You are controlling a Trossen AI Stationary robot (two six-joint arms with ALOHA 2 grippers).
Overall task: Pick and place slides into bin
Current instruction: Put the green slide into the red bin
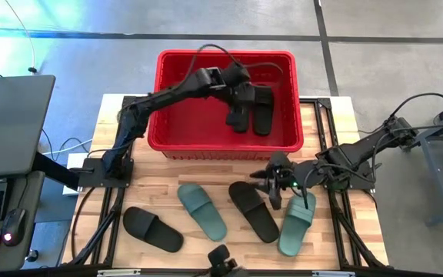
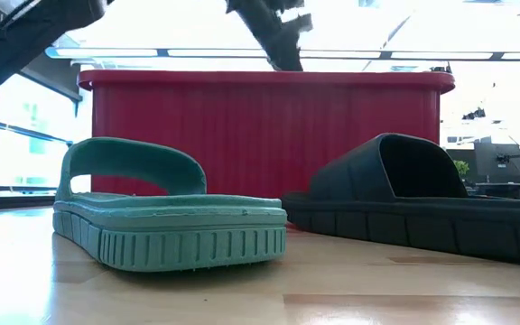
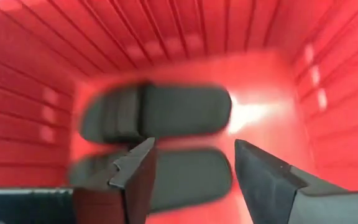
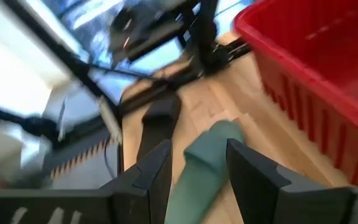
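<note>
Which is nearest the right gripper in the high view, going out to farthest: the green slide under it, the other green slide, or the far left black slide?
From the right gripper:
1. Green slide, just beside it, right side.
2. Other green slide, table middle.
3. Black slide, far left.

The left arm stretches from its base at the tabletop's left side, up and far forward, with its elbow raised and its wrist angled downward. The left gripper (image 1: 244,98) hangs with its jaws parted and nothing between them. The right arm folds in low from the right side, and the right gripper (image 1: 277,187) hovers well above the tabletop, jaws spread apart and empty.
</note>
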